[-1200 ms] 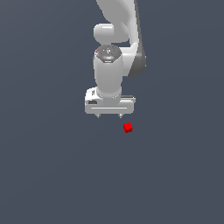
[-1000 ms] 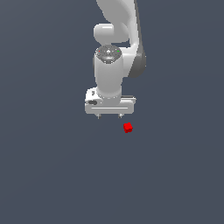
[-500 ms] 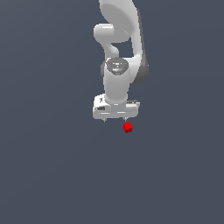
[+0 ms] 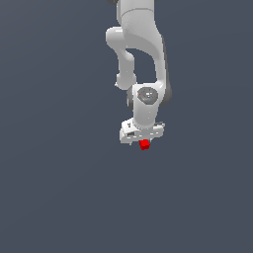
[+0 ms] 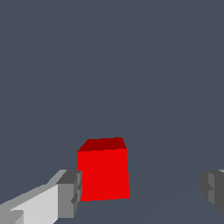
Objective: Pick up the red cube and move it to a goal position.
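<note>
The red cube (image 4: 144, 145) is a tiny bright red block on the dark grey floor. In the exterior view it sits right under the white gripper (image 4: 141, 140), partly covered by the hand. In the wrist view the red cube (image 5: 103, 169) stands between the two fingers, close to one grey fingertip (image 5: 70, 193) and well apart from the other fingertip (image 5: 213, 190). The gripper (image 5: 142, 192) is open and its jaws stand wide around the cube without closing on it.
The white arm (image 4: 141, 54) reaches down from the top of the exterior view. The plain dark grey floor (image 4: 59, 188) spreads all around. No other object shows.
The arm has swung toward the exterior view's right and lowered. The gripper went from above and left of the cube to straddling it. The cube has not moved.
</note>
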Motion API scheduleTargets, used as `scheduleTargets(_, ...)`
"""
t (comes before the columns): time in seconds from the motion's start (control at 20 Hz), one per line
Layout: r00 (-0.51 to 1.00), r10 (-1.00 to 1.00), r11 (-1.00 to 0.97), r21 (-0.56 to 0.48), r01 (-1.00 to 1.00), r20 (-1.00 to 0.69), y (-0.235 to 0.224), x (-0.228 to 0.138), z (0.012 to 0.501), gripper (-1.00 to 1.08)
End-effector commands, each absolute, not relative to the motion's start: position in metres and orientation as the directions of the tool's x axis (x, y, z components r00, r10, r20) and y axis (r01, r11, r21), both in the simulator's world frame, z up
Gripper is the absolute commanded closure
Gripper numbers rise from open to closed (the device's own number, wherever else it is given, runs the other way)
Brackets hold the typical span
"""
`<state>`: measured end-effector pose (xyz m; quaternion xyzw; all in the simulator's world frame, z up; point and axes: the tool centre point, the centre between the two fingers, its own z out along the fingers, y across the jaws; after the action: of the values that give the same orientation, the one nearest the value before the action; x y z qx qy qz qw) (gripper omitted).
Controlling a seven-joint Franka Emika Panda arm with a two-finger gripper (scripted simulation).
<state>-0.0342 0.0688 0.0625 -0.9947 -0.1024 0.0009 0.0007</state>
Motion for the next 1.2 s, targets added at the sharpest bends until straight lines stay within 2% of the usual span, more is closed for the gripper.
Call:
scheduleTargets(0.0,0.973,0.230,-0.973,-0.002,0.230,0.000,0.079,-0.038,0.046,-0.92)
scheduleTargets(0.45,0.963,0.269,-0.963,-0.001,0.269,0.000,0.095,-0.045,0.020,-0.92)
scheduleTargets(0.5,0.963,0.269,-0.963,-0.001,0.269,0.000,0.095,-0.045,0.020,1.08)
scheduleTargets(1.15,0.963,0.269,-0.963,-0.001,0.269,0.000,0.092,-0.044,0.023,1.08)
